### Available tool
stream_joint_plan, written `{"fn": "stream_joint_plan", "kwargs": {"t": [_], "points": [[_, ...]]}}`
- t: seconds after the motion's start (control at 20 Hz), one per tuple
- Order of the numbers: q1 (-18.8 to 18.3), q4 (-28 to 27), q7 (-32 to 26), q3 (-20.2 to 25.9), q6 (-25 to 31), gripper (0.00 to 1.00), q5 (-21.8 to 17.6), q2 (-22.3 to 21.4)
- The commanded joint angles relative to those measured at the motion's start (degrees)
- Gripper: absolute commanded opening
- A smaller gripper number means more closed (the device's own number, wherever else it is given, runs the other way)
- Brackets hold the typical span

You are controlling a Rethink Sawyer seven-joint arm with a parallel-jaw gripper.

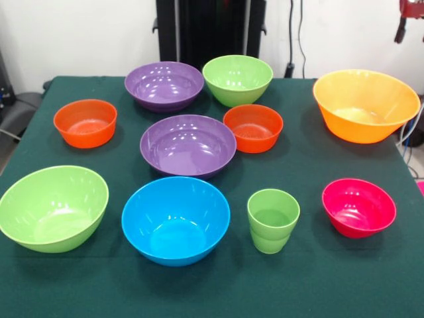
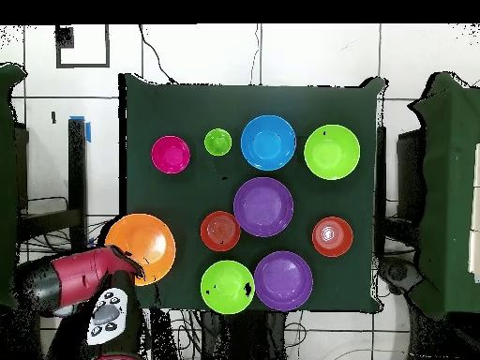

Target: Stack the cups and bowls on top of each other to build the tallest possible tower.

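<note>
The arm (image 2: 80, 274) lies drawn back off the desk's (image 2: 197, 103) corner in the overhead view, its red link angled toward the big orange bowl (image 2: 142, 247) and overlapping that bowl's rim from above. In the front view only a red and black piece, the pincer (image 1: 409, 16), shows at the top right edge, above and behind the big orange bowl (image 1: 366, 105); it is cut off by the edge, so I cannot tell whether it is spread or pressed together. It is well clear of everything on the desk (image 1: 298, 278).

All ten pieces stand apart and upright on the green cloth, none stacked.

- The cup (image 1: 273, 220) stands in the near row, between the blue bowl (image 1: 175, 220) and the pink-red bowl (image 1: 358, 207).
- One lime bowl (image 1: 53, 207) sits at the near left, level on its round base.
- The near purple bowl (image 1: 188, 146) is in the middle, with one orange-red bowl (image 1: 253, 127) just beside it on the right.
- The other orange-red bowl (image 1: 85, 122) sits alone toward the left edge.
- The far purple bowl (image 1: 164, 85) and the far lime bowl (image 1: 238, 79) stand side by side at the back, rims nearly touching.

In the overhead view the far lime bowl's rim is marred by dark specks, hard to read.
</note>
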Motion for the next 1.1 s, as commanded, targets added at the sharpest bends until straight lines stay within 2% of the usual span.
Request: {"fn": "stream_joint_plan", "kwargs": {"t": [0.05,0.15,0.3,0.5,0.75,1.1], "points": [[-1.4,-1.3,7.9,1.5,-4.4,1.00,1.6,4.8],[-1.8,-2.1,6.4,1.0,-4.5,1.00,0.2,5.9],[-4.4,-2.0,3.1,3.4,-7.6,1.00,-0.3,9.0],[-5.1,-3.2,1.1,2.5,-8.8,1.00,-3.3,11.0],[-5.6,-3.0,1.5,2.8,-10.5,1.00,-3.5,12.1],[-4.5,-4.2,3.1,3.0,-11.5,1.00,-2.9,13.0]]}}
